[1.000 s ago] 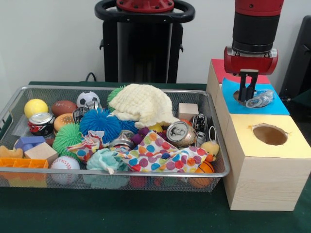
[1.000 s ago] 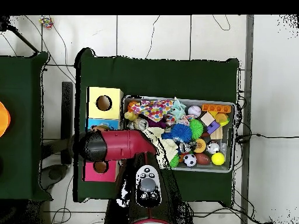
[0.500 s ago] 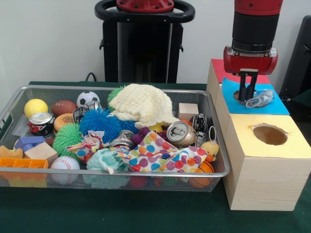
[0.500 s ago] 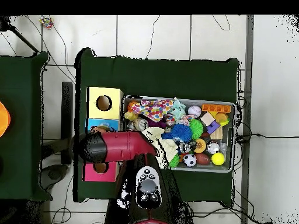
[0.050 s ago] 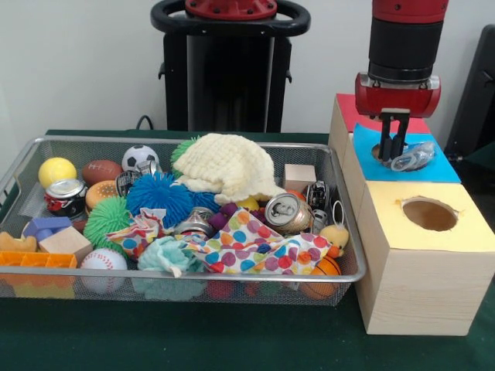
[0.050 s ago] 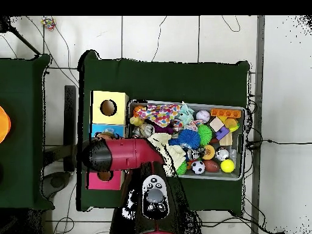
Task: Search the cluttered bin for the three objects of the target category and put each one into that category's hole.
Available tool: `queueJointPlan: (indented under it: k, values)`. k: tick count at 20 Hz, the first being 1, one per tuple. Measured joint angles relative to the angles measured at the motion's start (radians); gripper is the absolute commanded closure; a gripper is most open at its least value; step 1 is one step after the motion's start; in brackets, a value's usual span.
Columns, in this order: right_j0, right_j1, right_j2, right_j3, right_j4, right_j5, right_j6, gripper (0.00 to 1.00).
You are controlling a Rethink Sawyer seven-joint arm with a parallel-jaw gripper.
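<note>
In the front view my gripper hangs over the blue-topped box, right at its hole. It looks shut on the left end of a crumpled piece of clear plastic, which sticks out to the right just over the blue top. Cans lie in the wire bin: a tan one, a red and white one and a dented one. In the overhead view the red arm hides the gripper and most of the blue box.
A yellow-topped box with an open hole stands nearer, a red-topped box behind. The bin is crowded with balls, spiky toys, blocks, a cream knitted hat and a dotted cloth.
My gripper has not moved, and the crumpled plastic is still in the same place. Nothing in the bin has moved.
</note>
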Motion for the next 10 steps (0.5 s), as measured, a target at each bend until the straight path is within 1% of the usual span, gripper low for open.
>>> queueJointPlan:
  k: [4,10]
  values:
    - [0.0,-0.002,0.0,0.003,0.0,-0.001,0.0,1.0]
    - [-0.002,-0.004,0.0,0.034,-0.008,0.0,0.0,1.0]
